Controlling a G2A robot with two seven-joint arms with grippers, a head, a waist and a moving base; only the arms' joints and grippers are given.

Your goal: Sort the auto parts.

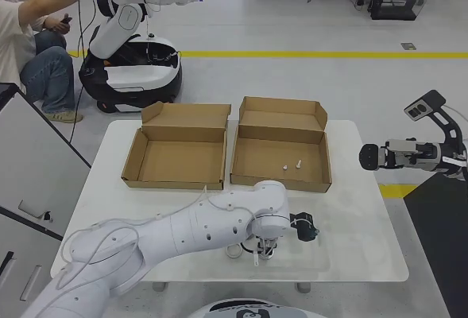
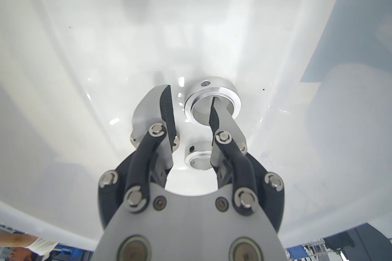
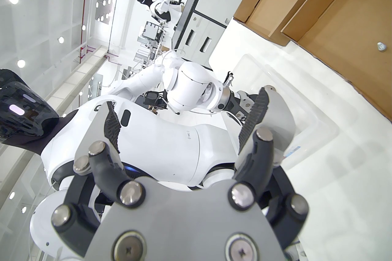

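Observation:
Two silver ring collars lie in a clear plastic tray (image 2: 196, 14) near the table's front edge. My left gripper (image 2: 189, 95) points down into the tray and is open. One finger stands inside the bore of the farther collar (image 2: 202, 91) and the other outside its wall. The nearer collar (image 2: 197, 158) lies under the fingers. In the top view the left gripper (image 1: 264, 250) hangs over the tray. My right gripper (image 1: 366, 157) is off the table's right edge, open and holding nothing (image 3: 186, 101).
Two open cardboard boxes stand at the back of the table. The left box (image 1: 178, 159) has a bare floor, and the right box (image 1: 265, 155) holds two small bolts (image 1: 292, 166). One bolt (image 3: 380, 46) shows in the right wrist view. A grey cabinet (image 1: 19, 159) stands left of the table.

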